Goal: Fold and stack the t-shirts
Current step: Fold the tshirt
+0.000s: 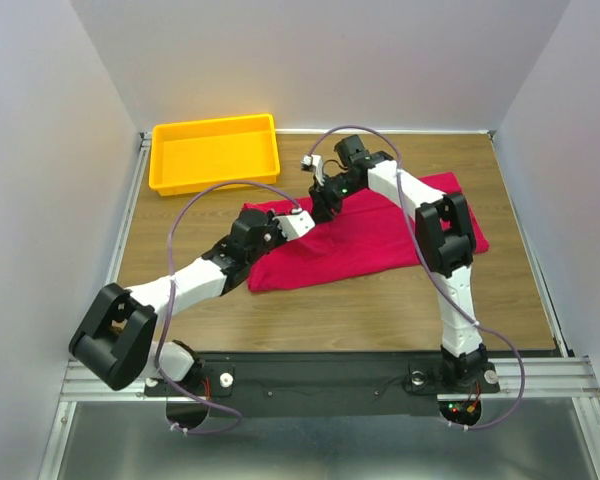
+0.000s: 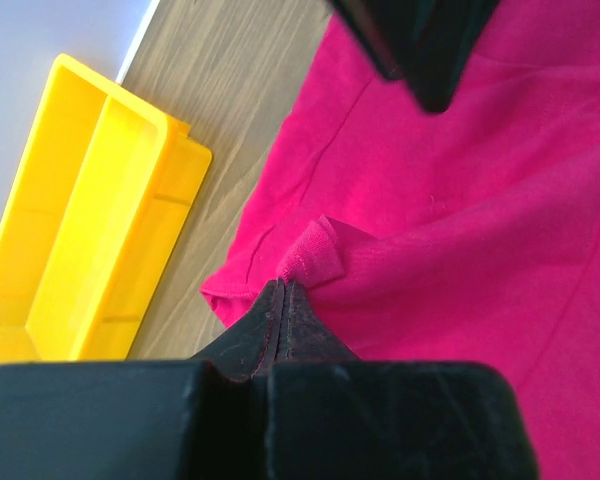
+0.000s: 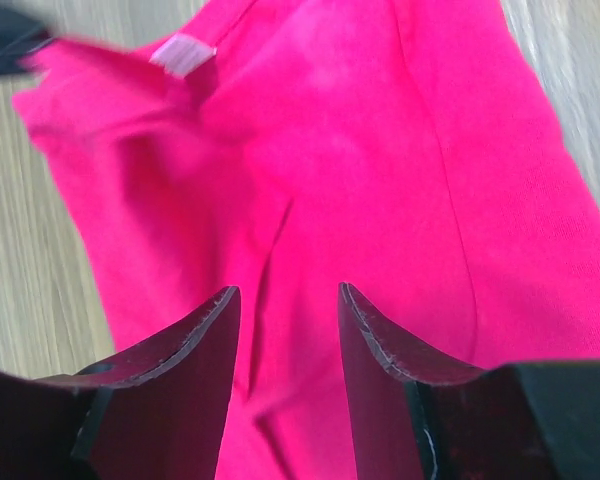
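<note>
item: crimson-pink cloth t-shirt (image 1: 360,245), spread on wooden table (image 1: 380,310) | handling: light, limp, likely to crease and drag; take by hems or corners | left claw (image 2: 282,300): clamped on a fold at the shirt's edge | right claw (image 3: 285,295): apart over the cloth, holding nothing

Bright, even light from above here, and the overhead view is crisp, with only faint soft shadows on the table (image 1: 380,315) under the arms. On the left wrist camera the t-shirt (image 2: 460,230) just ahead of the shut jaws is sharp and vividly saturated, and the yellow tray (image 2: 175,185) to their left glows, while the left gripper (image 2: 282,300) itself sits dark and slightly soft. On the right wrist camera the cloth beyond the parted jaws is smeared and the neck label (image 3: 183,52), far ahead and to their left, is a pale blur, while the right gripper (image 3: 287,290) looks crisper at its edges.
</note>
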Available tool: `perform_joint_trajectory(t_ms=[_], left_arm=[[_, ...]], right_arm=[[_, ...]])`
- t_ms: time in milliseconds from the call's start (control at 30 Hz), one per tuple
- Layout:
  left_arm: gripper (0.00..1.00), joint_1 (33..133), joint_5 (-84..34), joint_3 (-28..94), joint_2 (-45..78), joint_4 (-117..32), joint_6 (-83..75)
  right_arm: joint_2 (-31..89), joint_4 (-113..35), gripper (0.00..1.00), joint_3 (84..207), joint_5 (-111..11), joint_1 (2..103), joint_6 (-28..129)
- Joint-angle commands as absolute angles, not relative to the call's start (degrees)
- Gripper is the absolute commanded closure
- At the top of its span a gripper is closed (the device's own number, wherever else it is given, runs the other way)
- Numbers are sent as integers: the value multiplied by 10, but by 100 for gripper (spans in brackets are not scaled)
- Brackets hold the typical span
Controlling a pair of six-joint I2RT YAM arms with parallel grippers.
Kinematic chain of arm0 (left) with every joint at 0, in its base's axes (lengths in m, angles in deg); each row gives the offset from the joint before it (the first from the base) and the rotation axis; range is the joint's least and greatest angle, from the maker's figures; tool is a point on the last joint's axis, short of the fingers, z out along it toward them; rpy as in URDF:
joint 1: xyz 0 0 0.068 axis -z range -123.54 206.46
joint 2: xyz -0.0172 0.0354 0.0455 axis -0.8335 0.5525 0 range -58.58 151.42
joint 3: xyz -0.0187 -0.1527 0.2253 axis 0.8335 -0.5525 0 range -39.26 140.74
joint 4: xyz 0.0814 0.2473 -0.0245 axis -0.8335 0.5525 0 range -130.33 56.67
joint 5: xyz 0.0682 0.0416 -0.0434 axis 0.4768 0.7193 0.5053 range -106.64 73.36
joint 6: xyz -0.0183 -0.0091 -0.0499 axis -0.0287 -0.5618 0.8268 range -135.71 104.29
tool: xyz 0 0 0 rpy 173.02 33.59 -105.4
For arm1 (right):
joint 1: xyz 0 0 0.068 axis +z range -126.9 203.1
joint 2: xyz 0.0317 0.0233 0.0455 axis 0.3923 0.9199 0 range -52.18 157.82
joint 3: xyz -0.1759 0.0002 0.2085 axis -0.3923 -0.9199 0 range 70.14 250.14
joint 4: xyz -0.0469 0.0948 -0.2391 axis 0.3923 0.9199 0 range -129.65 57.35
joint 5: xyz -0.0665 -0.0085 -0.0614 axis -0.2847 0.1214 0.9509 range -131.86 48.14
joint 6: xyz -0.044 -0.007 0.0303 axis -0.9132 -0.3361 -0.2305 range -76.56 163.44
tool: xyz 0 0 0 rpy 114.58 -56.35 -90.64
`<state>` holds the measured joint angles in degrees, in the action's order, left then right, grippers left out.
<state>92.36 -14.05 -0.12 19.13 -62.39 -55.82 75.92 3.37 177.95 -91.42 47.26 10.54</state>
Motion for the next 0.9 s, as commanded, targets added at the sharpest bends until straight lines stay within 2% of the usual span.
perform_joint_trajectory(t_ms=[0, 300, 433, 600, 867], left_arm=[[100, 922, -160, -24, 137, -644, -568], [100, 922, -153, -9, 169, -653, -574], [100, 922, -158, -5, 169, -652, -578], [100, 922, -164, -23, 143, -644, -582], [100, 922, -164, -37, 121, -619, -583]], right_arm=[[781, 28, 50, 1840, -903, 474, 150], [790, 18, 49, 1836, -891, 488, 174], [793, 17, 45, 1833, -938, 488, 172], [783, 18, 38, 1817, -964, 503, 106], [768, 16, 36, 1796, -967, 511, 0]])
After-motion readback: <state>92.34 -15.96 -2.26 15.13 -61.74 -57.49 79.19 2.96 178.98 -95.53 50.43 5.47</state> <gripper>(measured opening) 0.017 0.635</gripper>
